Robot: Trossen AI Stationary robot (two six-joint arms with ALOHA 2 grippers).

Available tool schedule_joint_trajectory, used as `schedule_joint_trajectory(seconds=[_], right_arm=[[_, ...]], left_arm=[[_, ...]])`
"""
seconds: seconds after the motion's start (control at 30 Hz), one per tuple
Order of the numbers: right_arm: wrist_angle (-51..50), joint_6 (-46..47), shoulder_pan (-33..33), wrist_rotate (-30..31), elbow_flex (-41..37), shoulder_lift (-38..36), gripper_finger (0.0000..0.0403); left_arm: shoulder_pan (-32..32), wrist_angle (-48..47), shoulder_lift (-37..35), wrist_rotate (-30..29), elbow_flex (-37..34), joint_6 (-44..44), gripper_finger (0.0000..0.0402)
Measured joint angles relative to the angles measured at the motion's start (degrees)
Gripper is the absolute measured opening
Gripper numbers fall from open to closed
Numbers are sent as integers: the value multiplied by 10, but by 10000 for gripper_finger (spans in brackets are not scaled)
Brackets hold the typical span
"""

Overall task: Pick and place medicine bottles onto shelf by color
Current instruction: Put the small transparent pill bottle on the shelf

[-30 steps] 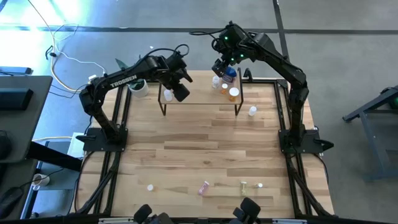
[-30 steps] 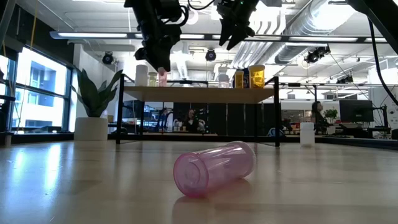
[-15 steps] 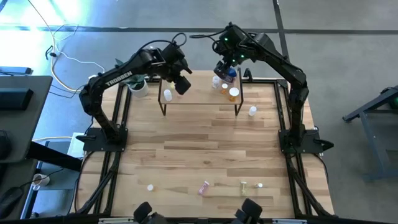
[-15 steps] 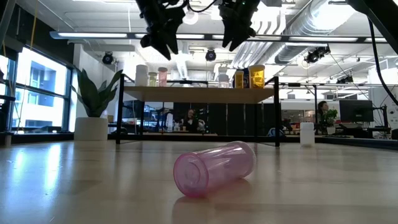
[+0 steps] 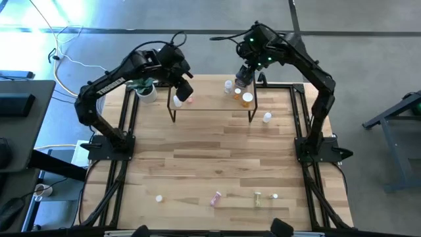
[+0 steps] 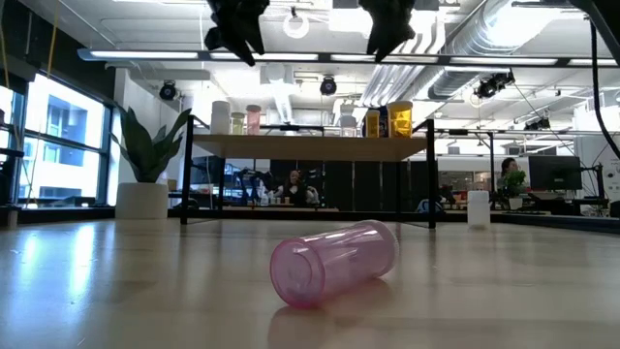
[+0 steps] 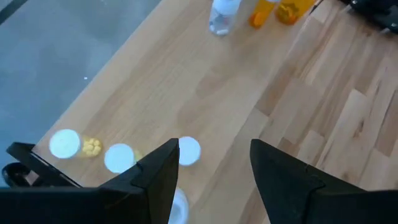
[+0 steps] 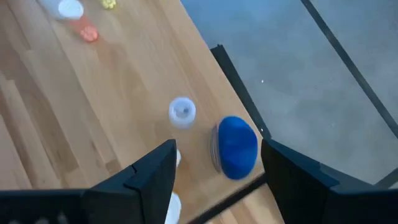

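The shelf (image 5: 212, 104) stands at the table's far side on thin black legs. On its left end stand a white-capped bottle (image 5: 177, 101) and a pink one (image 5: 190, 99). At its right end are a white one (image 5: 228, 85), an orange one (image 5: 247, 99) and a blue one (image 8: 236, 147). My left gripper (image 5: 187, 94) hangs open above the left end, touching nothing. My right gripper (image 5: 242, 78) hangs open above the blue bottle. A pink bottle (image 6: 334, 262) lies on its side near the front edge.
Near the front edge lie a white cap (image 5: 158, 197), a yellow-green bottle (image 5: 258, 196) and another white cap (image 5: 274, 195). A white bottle (image 5: 267, 118) stands on the table right of the shelf. A white plant pot (image 5: 147, 93) sits at the far left corner.
My left gripper has let go of the pink bottle on the shelf's left end and risen clear of it. The bottle stays upright on the shelf. My right gripper has risen a little and shifted toward the table's right edge, still open.
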Motion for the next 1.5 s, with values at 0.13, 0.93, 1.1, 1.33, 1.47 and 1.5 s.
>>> schedule_joint_trajectory(seconds=[0.13,0.93,1.1,1.33,1.47,1.5], right_arm=[[0,-2,-3,-1,-53,-31,226],[166,288,-7,111,-536,-407,226],[188,378,-7,123,-601,-448,226],[189,450,-18,133,-673,-465,226],[189,484,-38,132,-703,-465,226],[189,490,-45,131,-709,-465,226]], left_arm=[[-20,5,-5,-4,-20,-7,186],[-81,318,-182,34,-345,-92,186],[-81,340,-225,34,-394,-86,186],[-95,349,-293,42,-455,-99,186],[-117,358,-329,42,-483,-105,186],[-122,358,-336,42,-487,-108,186]])
